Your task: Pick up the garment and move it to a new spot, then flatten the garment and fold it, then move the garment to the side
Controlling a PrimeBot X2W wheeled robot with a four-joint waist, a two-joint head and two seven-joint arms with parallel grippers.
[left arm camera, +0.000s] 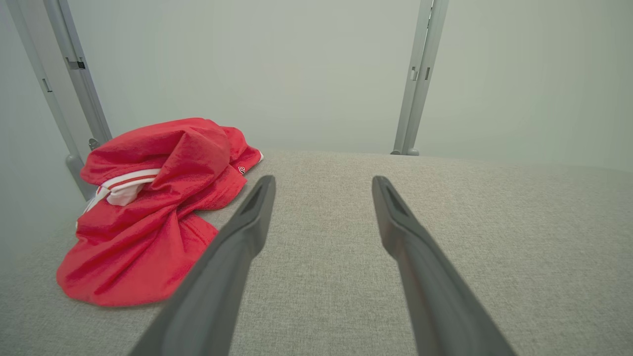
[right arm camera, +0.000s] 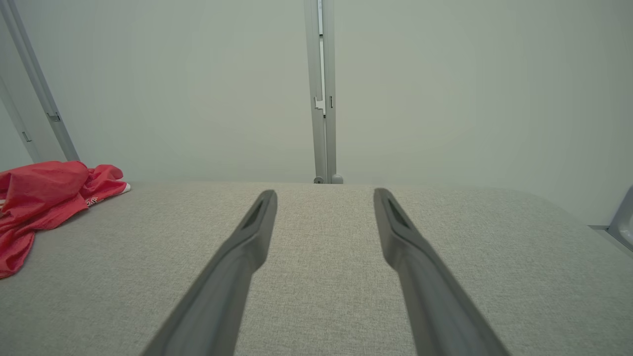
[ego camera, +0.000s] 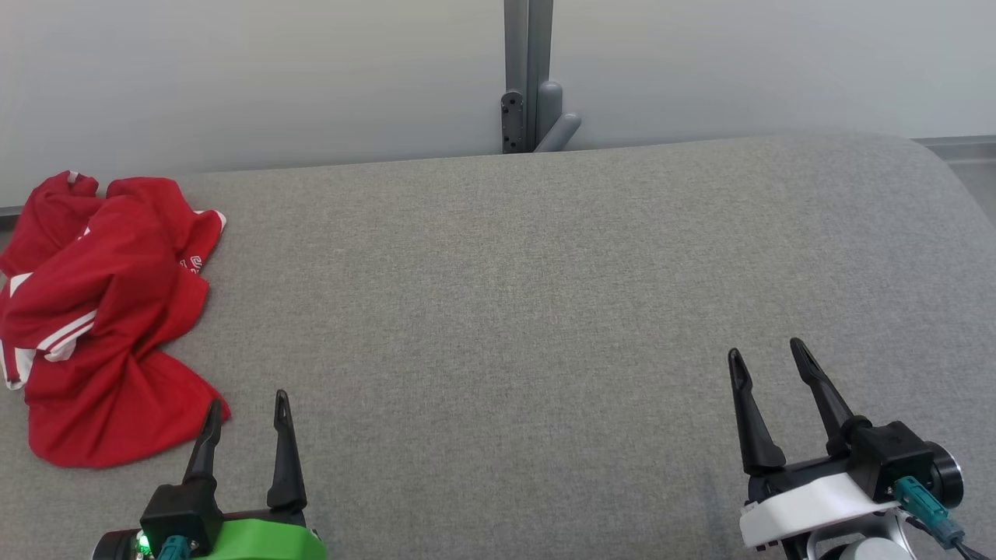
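Observation:
A crumpled red garment (ego camera: 101,311) with white stripes lies bunched at the far left of the grey fabric surface (ego camera: 506,311). It also shows at the left in the left wrist view (left arm camera: 153,212) and at the left edge in the right wrist view (right arm camera: 44,198). My left gripper (ego camera: 247,404) stands open at the lower left, its left fingertip just beside the garment's near hem, nothing between its fingers. My right gripper (ego camera: 766,354) stands open at the lower right, far from the garment, with nothing held.
A pale wall runs behind the surface, with a grey metal post and bracket (ego camera: 529,85) at the back middle. The surface's rounded corner (ego camera: 934,171) drops off at the far right. More grey posts (left arm camera: 64,74) stand behind the garment.

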